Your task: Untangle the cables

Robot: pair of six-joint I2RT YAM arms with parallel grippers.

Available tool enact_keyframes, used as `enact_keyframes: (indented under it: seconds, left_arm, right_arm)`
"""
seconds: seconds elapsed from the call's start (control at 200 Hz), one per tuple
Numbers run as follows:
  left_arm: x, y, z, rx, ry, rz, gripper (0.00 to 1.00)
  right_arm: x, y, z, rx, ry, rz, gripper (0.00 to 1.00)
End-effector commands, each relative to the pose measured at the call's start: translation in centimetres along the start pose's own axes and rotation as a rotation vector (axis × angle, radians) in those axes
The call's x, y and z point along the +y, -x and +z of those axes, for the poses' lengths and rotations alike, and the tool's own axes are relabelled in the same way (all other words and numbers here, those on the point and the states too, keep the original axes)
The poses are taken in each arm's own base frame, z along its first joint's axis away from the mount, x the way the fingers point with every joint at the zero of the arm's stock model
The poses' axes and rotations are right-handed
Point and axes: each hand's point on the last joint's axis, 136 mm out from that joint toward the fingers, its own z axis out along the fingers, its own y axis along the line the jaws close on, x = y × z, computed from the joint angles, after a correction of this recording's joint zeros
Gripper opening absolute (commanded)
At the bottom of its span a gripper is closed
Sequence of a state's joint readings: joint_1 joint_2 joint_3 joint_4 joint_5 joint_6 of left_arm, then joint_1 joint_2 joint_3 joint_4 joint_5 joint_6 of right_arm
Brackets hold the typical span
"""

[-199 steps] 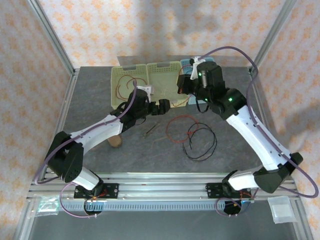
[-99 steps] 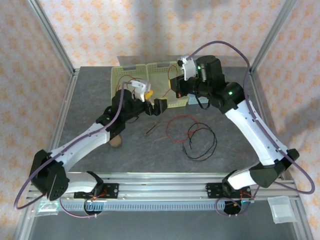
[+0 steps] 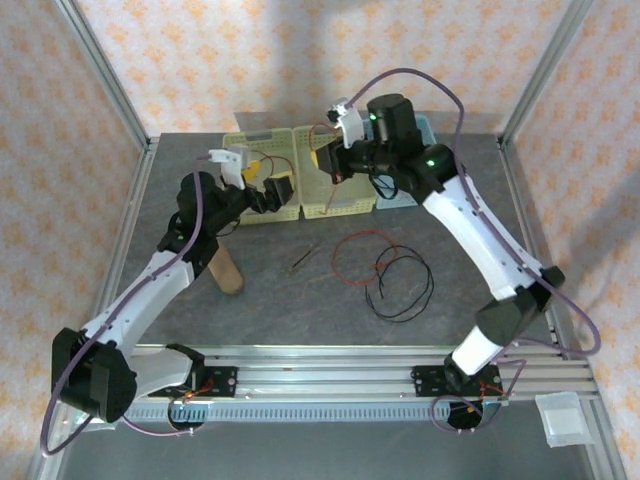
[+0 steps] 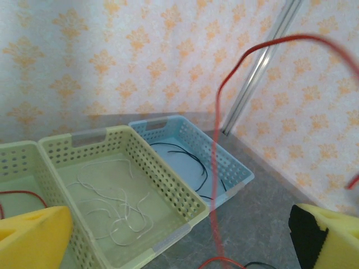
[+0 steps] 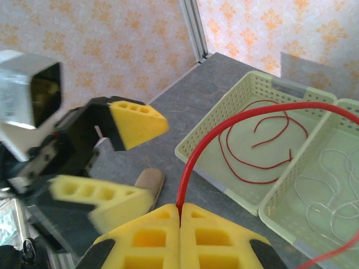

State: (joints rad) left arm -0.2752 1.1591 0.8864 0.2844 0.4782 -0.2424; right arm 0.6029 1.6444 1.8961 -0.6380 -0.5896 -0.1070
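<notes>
Two claws from above: the left claw is spread as wide as it goes and holds nothing. The right claw is pressed shut on a thin red cable.
Cables from above: another red cable lies in a loose loop on the grey table, on the near side of the right claw. A black cable overlaps the loop's right side.
Baskets from above: three perforated plastic ones sit in a row under and behind both claws: green basket, middle basket, blue basket.
Small items from above: a short dark stick and a round wooden peg lie on the table, on the near side of the left claw.
Left wrist, left claw: the yellow foam pads stand far apart. The red cable hangs blurred between them and touches neither.
Left wrist, ahead of the claw: the middle basket holds a tangled white cable. The blue basket holds a second black cable. The green basket holds a third red cable.
Right wrist, right claw: the holed foam pads are flush together and pinch the red cable, which rises from the seam and arcs right.
Right wrist, left claw: it sits ahead and to the left, its wedge-shaped pads gaping and empty.
Right wrist, beyond: the green basket holds the curled third red cable. The middle basket holds the white cable. The wooden peg lies just ahead of the right claw.
</notes>
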Motion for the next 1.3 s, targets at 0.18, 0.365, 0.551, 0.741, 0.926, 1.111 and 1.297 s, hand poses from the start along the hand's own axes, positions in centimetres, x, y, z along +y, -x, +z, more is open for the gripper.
enact_keyframes:
  seconds: [0.18,0.365,0.551,0.741,0.926,1.111,1.297]
  left_arm:
    - [4.9,-0.5,-3.0,-0.023,0.206,-0.094,0.99]
    - [5.1,-1.4,-3.0,0.006,0.198,-0.123,0.99]
    - [5.4,-2.3,-3.2,0.011,0.203,-0.162,0.99]
    - [5.3,-2.6,-3.6,-0.002,0.201,-0.184,0.99]
    - [5.5,-2.5,-4.2,0.000,0.232,-0.185,0.99]
    - [6.1,-2.7,-4.7,0.006,0.276,-0.184,0.99]
    - [6.7,-2.9,-5.1,0.005,0.321,-0.215,0.99]
  right_arm:
    - [-2.0,2.8,6.5,-0.031,0.022,0.009,0.00]
    - [-4.4,1.9,12.8,-0.012,0.022,0.081,0.00]
    - [-7.0,-0.4,19.1,-0.016,-0.022,0.139,0.00]
    - [-10.1,-3.4,24.7,-0.040,-0.102,0.218,0.00]
    - [-12.5,-5.8,27.8,-0.035,-0.156,0.269,0.04]
    - [-12.2,-4.9,27.5,-0.057,-0.140,0.283,0.50]
    - [-11.4,-1.6,24.6,-0.100,-0.152,0.249,0.56]
